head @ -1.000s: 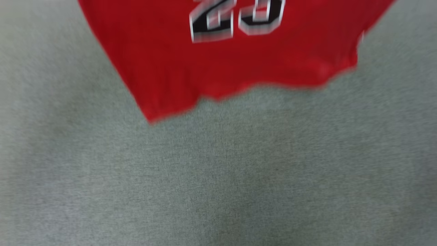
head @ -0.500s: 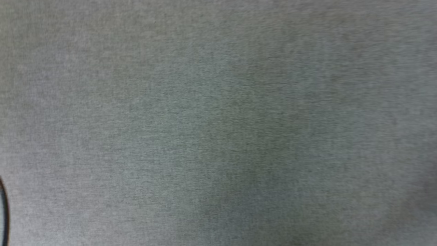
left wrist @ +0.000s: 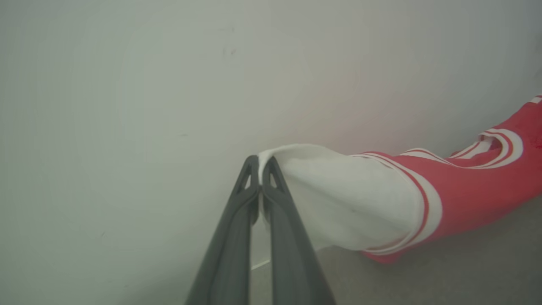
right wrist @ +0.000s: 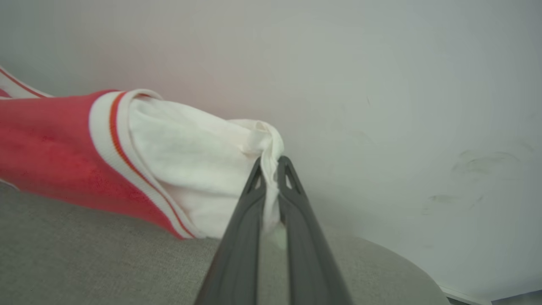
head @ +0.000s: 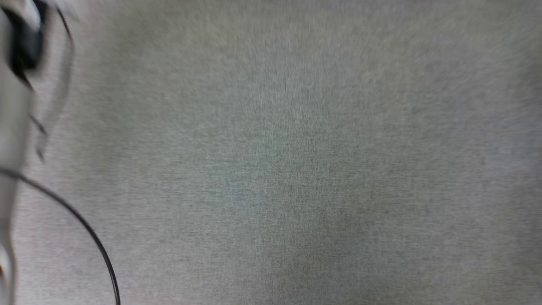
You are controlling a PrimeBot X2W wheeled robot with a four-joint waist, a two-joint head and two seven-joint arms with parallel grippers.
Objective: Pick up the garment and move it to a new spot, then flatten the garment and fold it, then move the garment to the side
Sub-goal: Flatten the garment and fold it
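Shows one garment [left wrist: 465,195], a red jersey with two white sleeves: first sleeve [left wrist: 347,199] in the left wrist view, second sleeve [right wrist: 190,169] in the right wrist view. Shows two grippers, the left gripper [left wrist: 260,163] and the right gripper [right wrist: 273,163], each with two dark fingers, four in all. Shows one thin black cable [head: 84,224], one blurred pale forearm [head: 10,118], one grey fabric surface [head: 296,169] and one pale wall [left wrist: 127,84].
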